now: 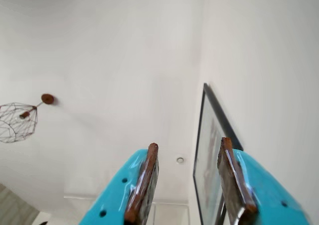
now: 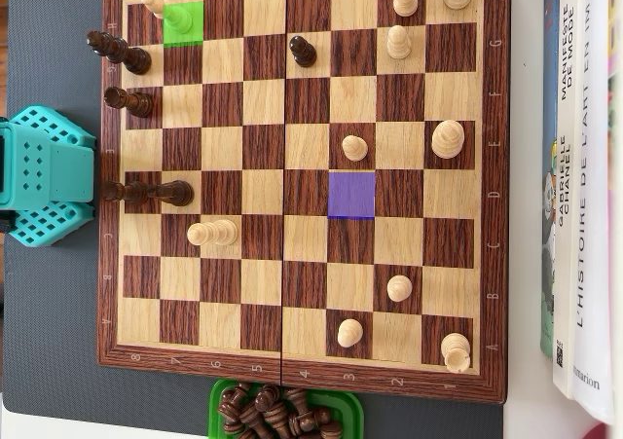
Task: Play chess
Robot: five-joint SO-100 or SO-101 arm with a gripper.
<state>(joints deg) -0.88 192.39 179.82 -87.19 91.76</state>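
Claw [image 1: 187, 182] points up at the ceiling, spread and empty, likely parked clear of the chessboard [image 2: 302, 381]. Green square [image 2: 183, 22] and purple square [image 2: 350, 195] probably mark a move; captured dark pieces [image 2: 273, 412] binned below.

Looks like a home living room. Overhead, at the right edge, French-titled books [image 2: 582, 181] beside a wooden chessboard [image 2: 304, 373] on a dark mat [image 2: 54, 312]. Wrist view, tilted up: white ceiling, wire pendant lamp [image 1: 17, 121] at left, framed picture [image 1: 209, 155] at right.
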